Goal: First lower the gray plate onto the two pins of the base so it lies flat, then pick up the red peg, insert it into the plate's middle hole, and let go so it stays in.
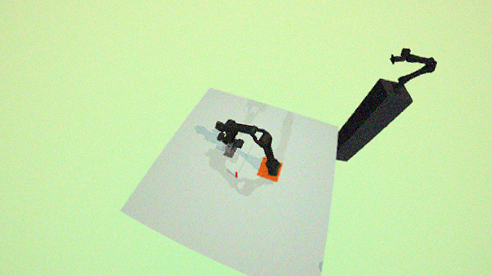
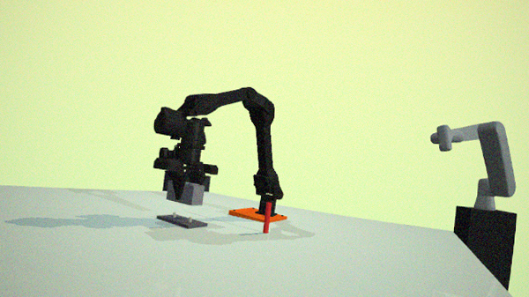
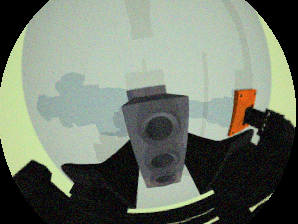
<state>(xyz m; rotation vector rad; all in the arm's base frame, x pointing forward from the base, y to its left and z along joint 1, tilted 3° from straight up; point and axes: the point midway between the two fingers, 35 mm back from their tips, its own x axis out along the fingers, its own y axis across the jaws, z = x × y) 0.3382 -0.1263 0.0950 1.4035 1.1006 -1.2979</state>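
Gripping the gray plate [image 1: 230, 150] [image 2: 185, 193] [image 3: 156, 142] above the pinned base [image 2: 182, 221] [image 3: 146, 92], the gripper [image 1: 229, 147] [image 2: 186, 185] [image 3: 154, 133] must align carefully: any sideways offset or twist could land holes off pins, leaving it tilted!

Near the middle of the frame in the top and exterior views, the arm [image 1: 264, 138] [image 2: 265, 131] [image 3: 280, 135] is showing matte black all over, its slim links running between chunky, rounded joint housings. In the top view, one link is showing an open gap through its frame. The jaws [image 1: 230, 149] [image 2: 184, 191] are looking black too, their fingers tapering like wedges. The square base plate [image 1: 261, 174] [image 2: 240, 213] [image 3: 239, 115] is glowing bright orange, small dark dots marking its corners.
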